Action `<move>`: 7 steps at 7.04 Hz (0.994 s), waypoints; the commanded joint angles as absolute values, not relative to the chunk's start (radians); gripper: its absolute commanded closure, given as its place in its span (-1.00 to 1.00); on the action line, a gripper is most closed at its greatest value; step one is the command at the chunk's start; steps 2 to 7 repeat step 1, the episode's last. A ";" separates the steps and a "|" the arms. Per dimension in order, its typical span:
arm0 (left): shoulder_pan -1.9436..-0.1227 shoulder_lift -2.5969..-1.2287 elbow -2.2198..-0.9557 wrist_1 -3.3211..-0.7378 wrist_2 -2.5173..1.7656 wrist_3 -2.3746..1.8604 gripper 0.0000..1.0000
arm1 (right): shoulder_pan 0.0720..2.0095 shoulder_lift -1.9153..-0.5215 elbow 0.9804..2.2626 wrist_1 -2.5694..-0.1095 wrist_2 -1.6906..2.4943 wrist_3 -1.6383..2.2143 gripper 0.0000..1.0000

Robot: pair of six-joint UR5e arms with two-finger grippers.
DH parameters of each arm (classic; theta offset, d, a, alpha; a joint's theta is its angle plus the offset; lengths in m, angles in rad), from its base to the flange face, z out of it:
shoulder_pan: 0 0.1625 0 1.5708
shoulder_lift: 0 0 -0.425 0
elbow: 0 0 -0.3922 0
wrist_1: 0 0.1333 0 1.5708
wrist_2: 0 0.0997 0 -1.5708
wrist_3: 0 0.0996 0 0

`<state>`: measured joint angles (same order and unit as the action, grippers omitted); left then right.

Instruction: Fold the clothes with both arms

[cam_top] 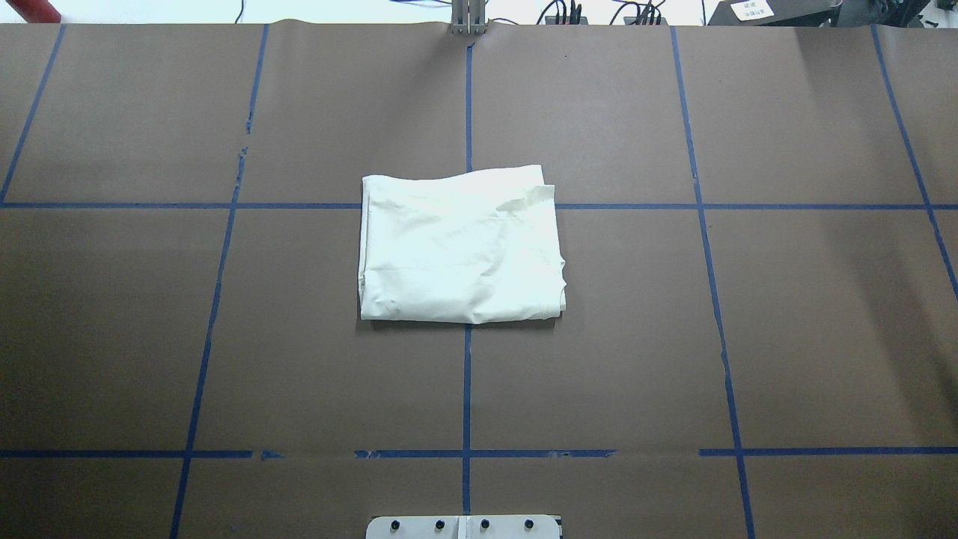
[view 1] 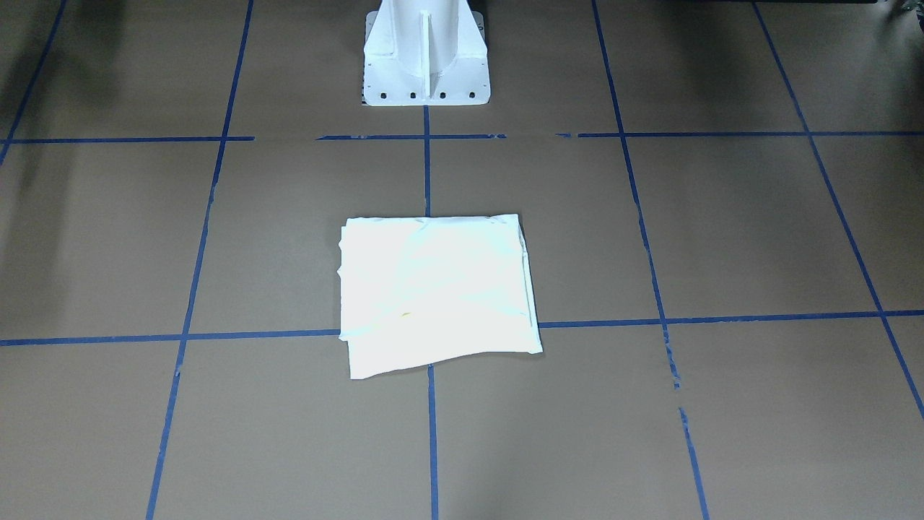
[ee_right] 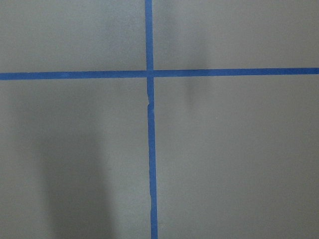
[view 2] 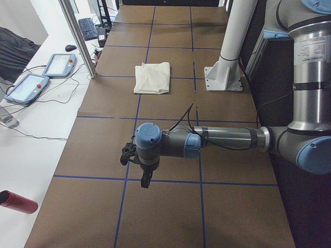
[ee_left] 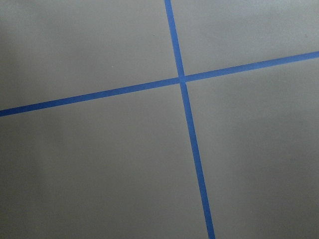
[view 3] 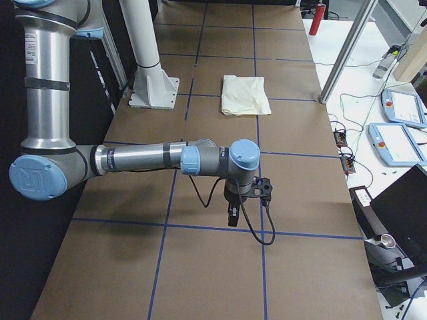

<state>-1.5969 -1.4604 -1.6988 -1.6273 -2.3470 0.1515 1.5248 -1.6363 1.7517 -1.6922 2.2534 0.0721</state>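
T-shirt [cam_top: 460, 247]: folded, cream side up (print hidden), on table [cam_top: 224, 337]. Left claw [view 2: 146, 180], right claw [view 3: 231, 217]: seemingly empty; open or closed, cannot tell.

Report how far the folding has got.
Done: the shirt lies folded in a compact rectangle, plain side up. In hand: nothing; the left end effector and right end effector hang over bare table, apart from it. Left: at most, neatening the loose flap at one corner.
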 commanded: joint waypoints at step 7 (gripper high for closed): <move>-1.597 -1.462 -1.700 -1.629 -2.347 0.152 -1.00 | 1.523 -1.637 1.752 -1.693 2.253 0.072 -1.00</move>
